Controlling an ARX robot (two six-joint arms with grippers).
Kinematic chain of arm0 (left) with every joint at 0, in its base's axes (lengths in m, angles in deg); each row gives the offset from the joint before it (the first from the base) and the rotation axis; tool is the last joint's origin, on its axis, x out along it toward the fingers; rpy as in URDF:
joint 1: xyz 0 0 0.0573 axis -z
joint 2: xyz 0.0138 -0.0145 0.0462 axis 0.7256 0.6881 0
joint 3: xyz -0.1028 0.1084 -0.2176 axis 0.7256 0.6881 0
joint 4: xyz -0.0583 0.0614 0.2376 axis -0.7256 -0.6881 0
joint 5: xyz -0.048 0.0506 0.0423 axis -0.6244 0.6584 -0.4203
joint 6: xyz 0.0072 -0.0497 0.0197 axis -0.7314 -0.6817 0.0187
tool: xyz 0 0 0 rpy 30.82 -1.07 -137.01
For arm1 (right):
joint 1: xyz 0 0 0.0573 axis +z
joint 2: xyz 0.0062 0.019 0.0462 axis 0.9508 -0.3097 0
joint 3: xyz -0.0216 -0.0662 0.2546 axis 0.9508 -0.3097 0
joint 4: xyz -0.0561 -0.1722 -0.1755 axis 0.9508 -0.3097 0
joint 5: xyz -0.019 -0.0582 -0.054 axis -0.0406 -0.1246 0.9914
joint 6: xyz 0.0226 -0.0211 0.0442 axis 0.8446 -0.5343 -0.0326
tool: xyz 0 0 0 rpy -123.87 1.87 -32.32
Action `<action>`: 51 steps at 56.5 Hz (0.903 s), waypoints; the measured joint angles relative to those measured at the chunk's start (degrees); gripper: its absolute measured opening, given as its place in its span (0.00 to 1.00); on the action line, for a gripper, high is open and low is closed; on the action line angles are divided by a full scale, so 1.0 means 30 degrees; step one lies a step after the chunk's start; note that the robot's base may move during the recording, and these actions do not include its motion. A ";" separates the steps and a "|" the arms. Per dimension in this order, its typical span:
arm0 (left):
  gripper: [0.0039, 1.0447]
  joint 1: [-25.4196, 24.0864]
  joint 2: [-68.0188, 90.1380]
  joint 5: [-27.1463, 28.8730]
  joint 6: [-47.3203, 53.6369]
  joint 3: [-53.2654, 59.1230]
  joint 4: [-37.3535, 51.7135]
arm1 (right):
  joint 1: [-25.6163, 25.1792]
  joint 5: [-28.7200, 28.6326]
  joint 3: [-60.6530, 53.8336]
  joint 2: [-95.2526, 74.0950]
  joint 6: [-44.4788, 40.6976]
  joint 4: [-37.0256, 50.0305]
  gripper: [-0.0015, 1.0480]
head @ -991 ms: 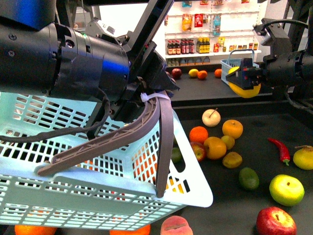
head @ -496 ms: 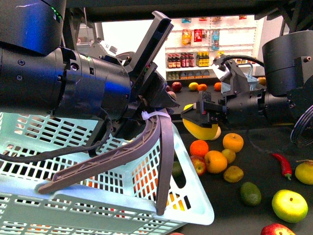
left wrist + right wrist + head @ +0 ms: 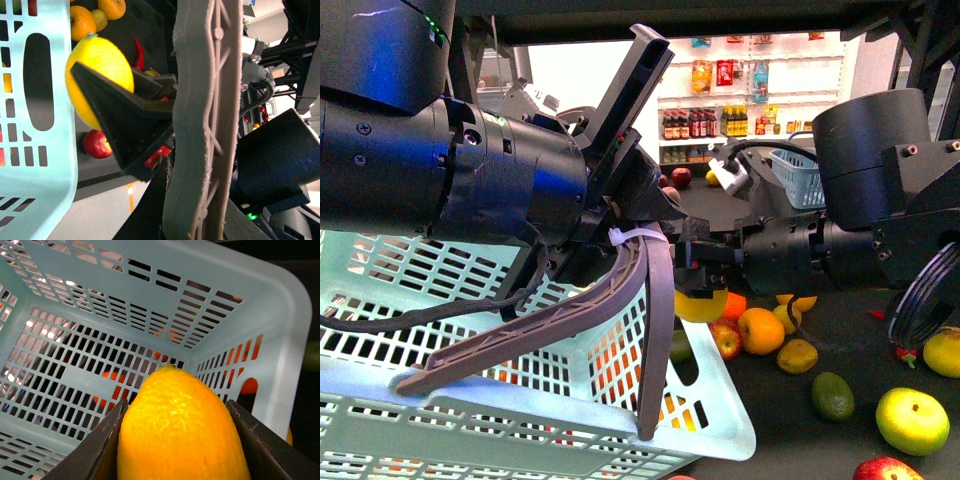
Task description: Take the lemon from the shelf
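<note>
My right gripper (image 3: 696,272) is shut on the lemon (image 3: 699,306), a bright yellow oval fruit, and holds it just right of the pale blue basket's (image 3: 520,400) rim, above the shelf's black tray deck (image 3: 772,420). In the right wrist view the lemon (image 3: 180,435) sits between the two black fingers (image 3: 100,450), with the basket's inside (image 3: 75,340) beyond it. My left gripper (image 3: 625,215) is shut on the basket handle (image 3: 570,310) and holds the basket up, tilted. The left wrist view shows the handle (image 3: 200,125), the basket wall (image 3: 55,150) and the held lemon (image 3: 97,75).
Loose fruit lies on the deck to the right: oranges (image 3: 760,330), a green fruit (image 3: 831,396), a yellow-green apple (image 3: 912,420) and a red apple (image 3: 885,468). A small blue basket (image 3: 800,175) stands further back. Store shelves with bottles line the far wall.
My right gripper has carried the lemon leftwards and down, from the far right to the basket's right rim. The left arm and basket have hardly moved.
</note>
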 joint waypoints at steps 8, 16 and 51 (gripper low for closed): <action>0.09 0.0000 0.0000 0.0007 0.0000 0.0000 0.0000 | 0.0495 0.0350 -0.0058 -0.0546 -0.0022 -0.0211 0.60; 0.09 0.0000 0.0000 0.0000 -0.0044 0.0000 0.0000 | 0.0408 0.0357 -0.0284 -0.0729 0.0299 0.0750 0.90; 0.09 0.0000 0.0000 0.0022 -0.0029 0.0000 0.0000 | -0.4736 0.3767 0.3621 -0.7235 -0.2463 -0.2047 0.93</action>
